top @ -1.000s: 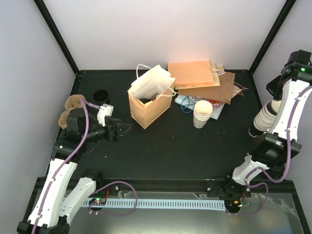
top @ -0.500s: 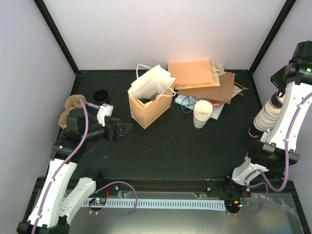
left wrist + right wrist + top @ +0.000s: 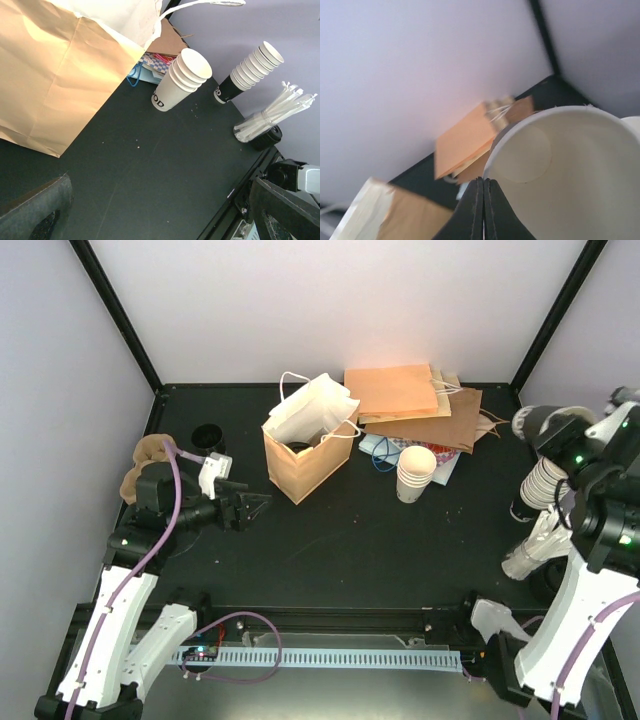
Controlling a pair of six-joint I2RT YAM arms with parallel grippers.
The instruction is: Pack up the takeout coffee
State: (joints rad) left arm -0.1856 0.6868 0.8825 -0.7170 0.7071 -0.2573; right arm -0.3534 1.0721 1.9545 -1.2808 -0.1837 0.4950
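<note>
A round black lid (image 3: 207,435), likely the takeout coffee, shows at the back left; its cup body is hidden from above. My left gripper (image 3: 246,508) is open and empty, high over the table left of the standing brown paper bag (image 3: 305,468). In the left wrist view the gripper (image 3: 160,220) has its fingers far apart, and the bag (image 3: 55,75) is at upper left. My right gripper (image 3: 483,182) is shut on the rim of a lidless black cup (image 3: 570,165). In the top view it (image 3: 556,436) holds that cup (image 3: 533,423) above the right cup stack (image 3: 542,485).
A short stack of white cups (image 3: 415,473) stands mid-table, also in the left wrist view (image 3: 180,80). Flat brown bags (image 3: 420,400) lie at the back. A brown pulp carrier (image 3: 143,465) lies at the left edge. Wrapped straws in a clear holder (image 3: 528,552) stand front right.
My right arm has moved up at the right wall, and its gripper now holds a lidless cup over the right stack. The left arm has not moved.
</note>
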